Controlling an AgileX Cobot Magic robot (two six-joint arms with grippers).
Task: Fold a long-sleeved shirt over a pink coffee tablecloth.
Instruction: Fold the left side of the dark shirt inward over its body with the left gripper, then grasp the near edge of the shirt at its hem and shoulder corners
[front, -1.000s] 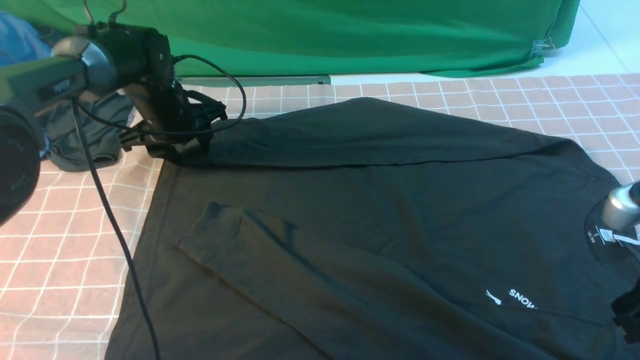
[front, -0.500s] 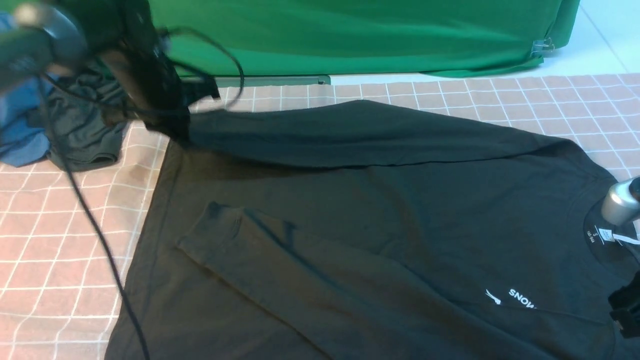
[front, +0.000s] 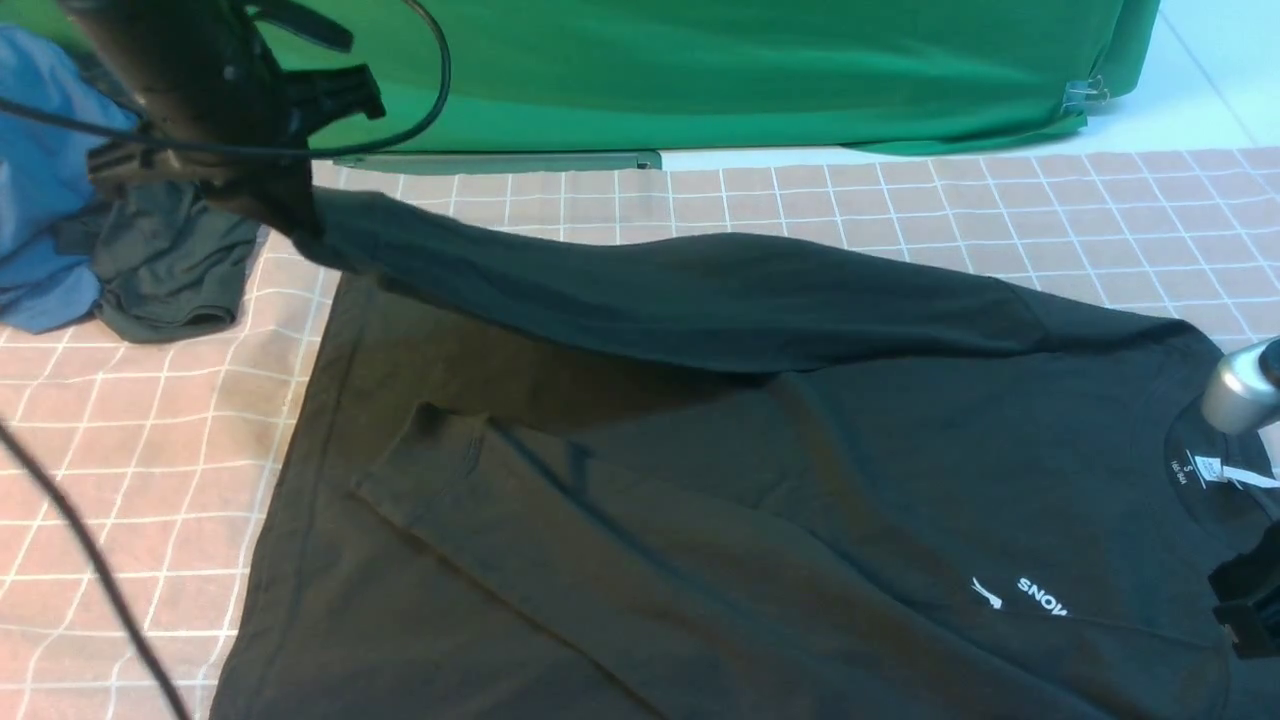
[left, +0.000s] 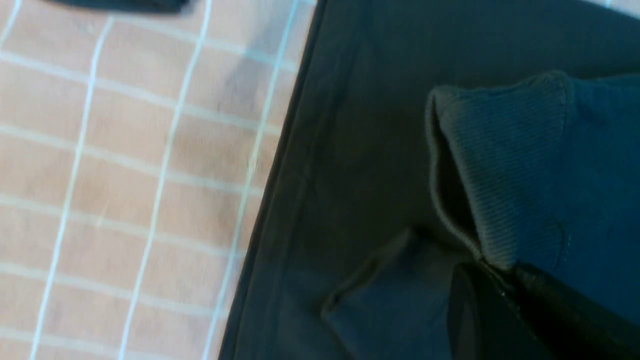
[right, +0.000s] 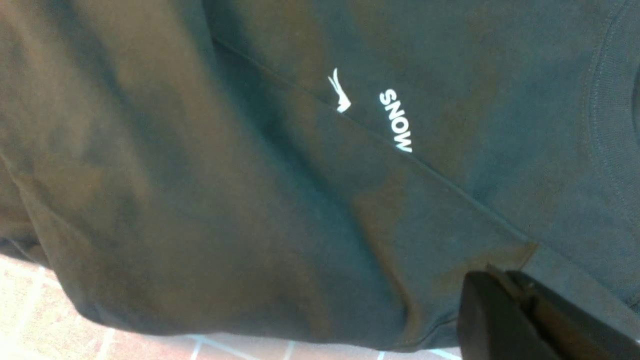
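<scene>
Left gripper (left: 492, 280) clamped on cuff (left: 500, 165) of shirt (front: 700, 480), raised at 10 o'clock; body flat on pink tablecloth (front: 150, 480). Right gripper (right: 495, 281) closed at 4 o'clock, empty above the shirt.

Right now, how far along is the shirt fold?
Done: one sleeve lies folded across the long-sleeved shirt. In hand: the left gripper, shut on the cuff of the other sleeve, holds it raised. Left: lay that sleeve over, then fold the body.
</scene>
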